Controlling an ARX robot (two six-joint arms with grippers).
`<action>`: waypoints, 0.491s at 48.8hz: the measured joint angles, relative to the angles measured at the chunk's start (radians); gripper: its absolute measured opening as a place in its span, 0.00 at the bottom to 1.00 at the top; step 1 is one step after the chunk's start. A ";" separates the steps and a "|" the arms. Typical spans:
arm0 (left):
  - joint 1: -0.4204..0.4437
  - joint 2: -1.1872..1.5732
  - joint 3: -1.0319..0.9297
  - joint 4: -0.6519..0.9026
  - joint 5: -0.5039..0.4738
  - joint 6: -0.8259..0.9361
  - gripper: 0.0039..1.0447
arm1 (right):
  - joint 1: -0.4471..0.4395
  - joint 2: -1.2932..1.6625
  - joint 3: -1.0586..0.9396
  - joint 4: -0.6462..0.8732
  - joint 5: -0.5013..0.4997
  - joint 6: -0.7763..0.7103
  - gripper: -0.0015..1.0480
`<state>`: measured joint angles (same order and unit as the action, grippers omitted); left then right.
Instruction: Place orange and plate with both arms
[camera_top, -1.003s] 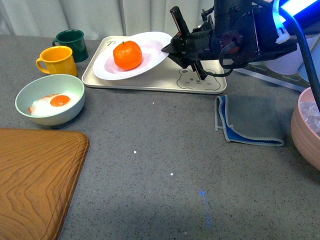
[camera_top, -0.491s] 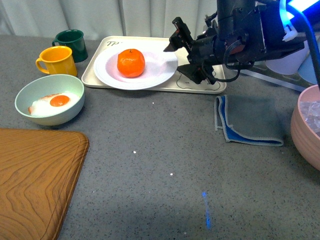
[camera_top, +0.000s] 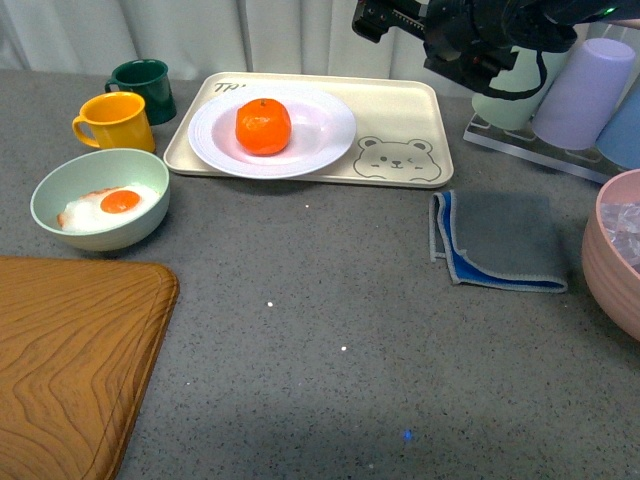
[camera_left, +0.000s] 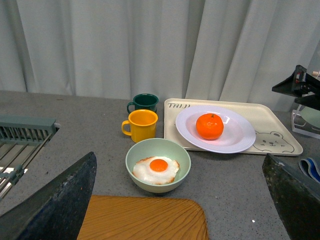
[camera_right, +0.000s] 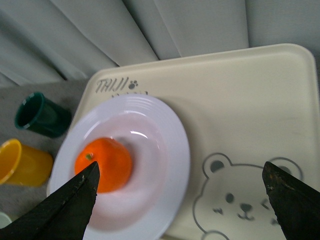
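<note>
Bright orange (camera_top: 263, 126) on white plate (camera_top: 320, 140), beige bear-printed tray (camera_top: 400, 150).

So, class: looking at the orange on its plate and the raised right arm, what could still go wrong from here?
1. The orange sits loose in the plate, so a bump might roll it out.
2. The plate overhangs the near edge of the bear tray, so a knock could tip it.
3. The right gripper hangs near the upturned cups; a careless swing could hit them.

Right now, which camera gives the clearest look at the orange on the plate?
The front view: the orange is sharp and unobstructed in the plate. The left wrist view shows it whole but smaller. The right wrist view is blurred, with a finger edge at its side.
</note>
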<state>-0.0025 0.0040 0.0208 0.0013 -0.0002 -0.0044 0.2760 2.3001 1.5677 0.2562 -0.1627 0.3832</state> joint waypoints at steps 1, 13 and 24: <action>0.000 0.000 0.000 0.000 0.000 0.000 0.94 | 0.001 -0.015 -0.019 0.000 0.009 -0.018 0.91; 0.000 0.000 0.000 0.000 0.000 0.000 0.94 | -0.002 -0.149 -0.385 0.573 0.387 -0.295 0.69; 0.000 0.000 0.000 0.000 0.000 0.000 0.94 | -0.085 -0.455 -0.810 0.870 0.357 -0.369 0.30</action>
<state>-0.0025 0.0040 0.0208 0.0010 -0.0002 -0.0048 0.1909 1.8450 0.7578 1.1263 0.1940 0.0139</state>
